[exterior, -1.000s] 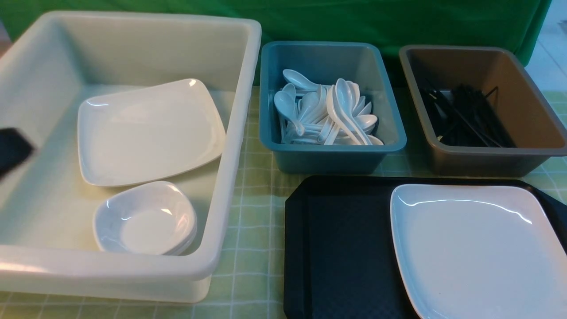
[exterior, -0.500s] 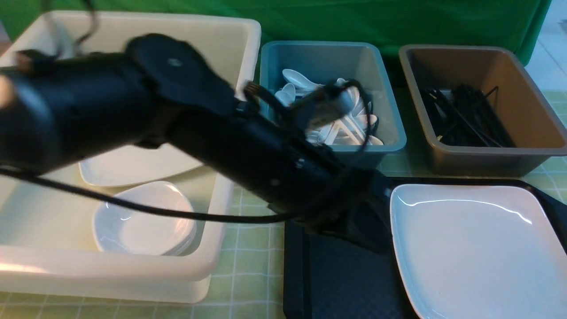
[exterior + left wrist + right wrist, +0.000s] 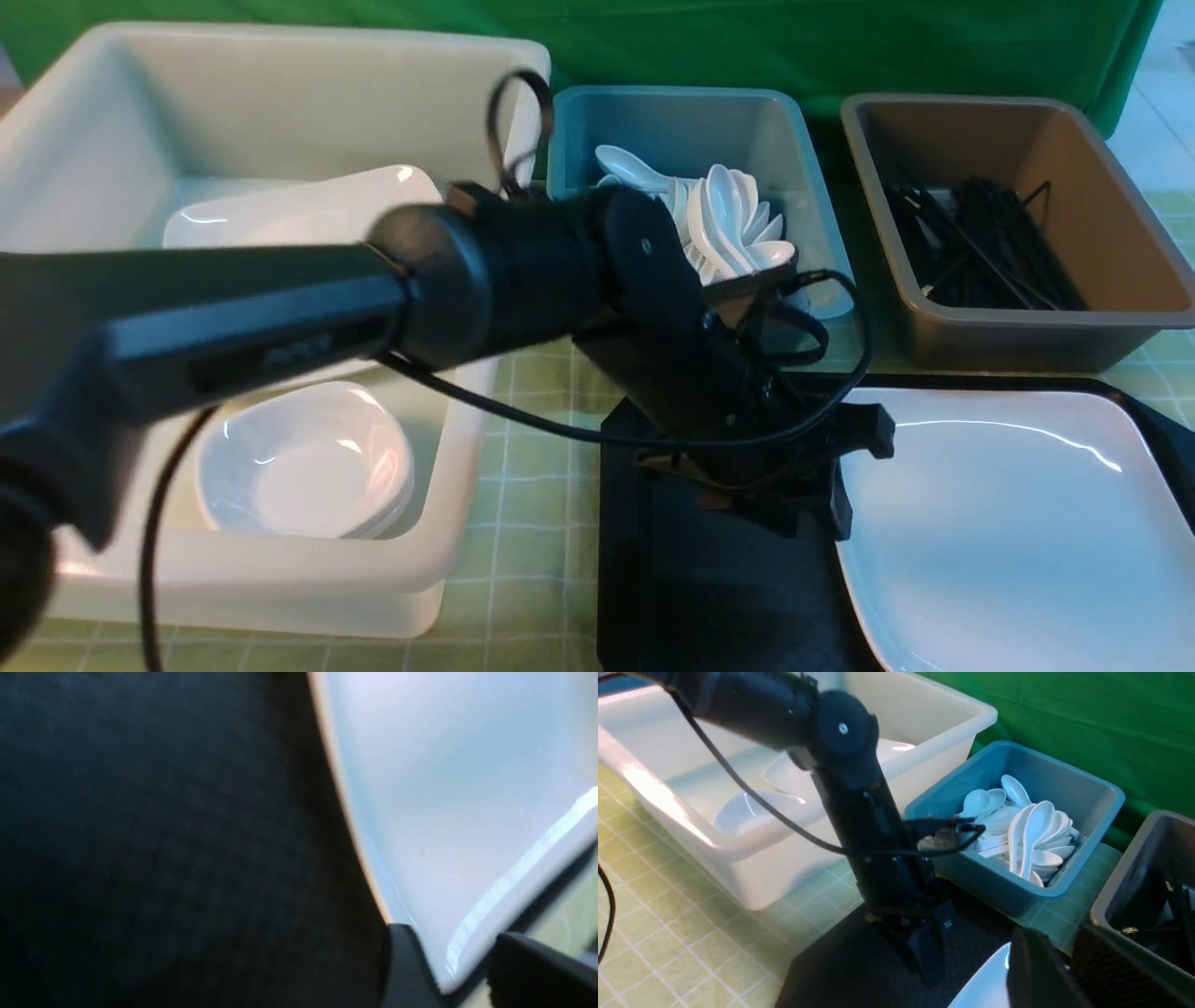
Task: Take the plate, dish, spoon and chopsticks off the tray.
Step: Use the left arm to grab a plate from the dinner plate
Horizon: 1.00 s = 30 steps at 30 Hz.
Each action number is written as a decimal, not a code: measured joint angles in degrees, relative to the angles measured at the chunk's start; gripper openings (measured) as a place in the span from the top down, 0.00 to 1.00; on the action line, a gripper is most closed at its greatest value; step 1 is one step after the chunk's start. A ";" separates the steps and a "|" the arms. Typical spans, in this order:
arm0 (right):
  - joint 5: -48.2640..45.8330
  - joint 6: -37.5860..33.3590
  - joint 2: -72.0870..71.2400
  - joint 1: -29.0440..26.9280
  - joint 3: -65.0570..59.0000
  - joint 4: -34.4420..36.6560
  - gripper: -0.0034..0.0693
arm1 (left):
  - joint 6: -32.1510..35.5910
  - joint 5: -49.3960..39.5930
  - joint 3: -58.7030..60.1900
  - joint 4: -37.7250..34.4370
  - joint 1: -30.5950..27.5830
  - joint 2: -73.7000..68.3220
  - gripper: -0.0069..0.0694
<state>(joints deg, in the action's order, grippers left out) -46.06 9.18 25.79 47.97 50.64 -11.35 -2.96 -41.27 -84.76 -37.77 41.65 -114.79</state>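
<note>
The white plate (image 3: 1008, 532) lies on the right half of the black tray (image 3: 709, 597); nothing else shows on the tray. My left arm reaches across from the left, and the left gripper (image 3: 854, 476) stands open at the plate's left edge. In the left wrist view the plate's (image 3: 467, 788) rounded corner sits between the two fingers (image 3: 406, 970), above the tray (image 3: 163, 835). My right gripper (image 3: 1069, 970) is out of the front view; its fingers sit close together high above the table, their grip unclear.
A blue tub (image 3: 672, 121) behind the tray holds several white spoons (image 3: 728, 224). A brown tub (image 3: 1102, 215) at the back right holds black chopsticks (image 3: 980, 243). The big white tub (image 3: 280, 37) on the left holds a second plate (image 3: 299, 205) and stacked small dishes (image 3: 308, 462).
My left arm has swung in from the far left across the white tub to the tray, and its jaws have opened at the plate's edge. The plate has not moved.
</note>
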 joint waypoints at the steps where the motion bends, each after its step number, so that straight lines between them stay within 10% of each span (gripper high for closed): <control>1: 0.00 0.00 0.00 0.00 0.00 0.00 0.78 | 0.13 0.25 0.00 0.00 0.00 -0.17 0.52; 16: 0.00 0.00 0.00 0.00 0.00 0.00 0.78 | 4.04 8.77 -0.34 -12.87 0.00 -9.13 0.44; 26: 0.00 0.00 0.00 0.00 0.00 0.00 0.76 | 7.49 13.71 -0.80 -18.22 2.81 -11.12 0.65; 30: 0.00 0.00 0.00 0.00 0.00 0.00 0.75 | 7.57 13.76 -0.84 -17.32 2.93 -10.91 0.87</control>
<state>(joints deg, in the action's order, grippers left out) -46.06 9.18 25.79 47.97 50.64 -11.35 4.61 -27.51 -85.60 -55.09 44.59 -125.71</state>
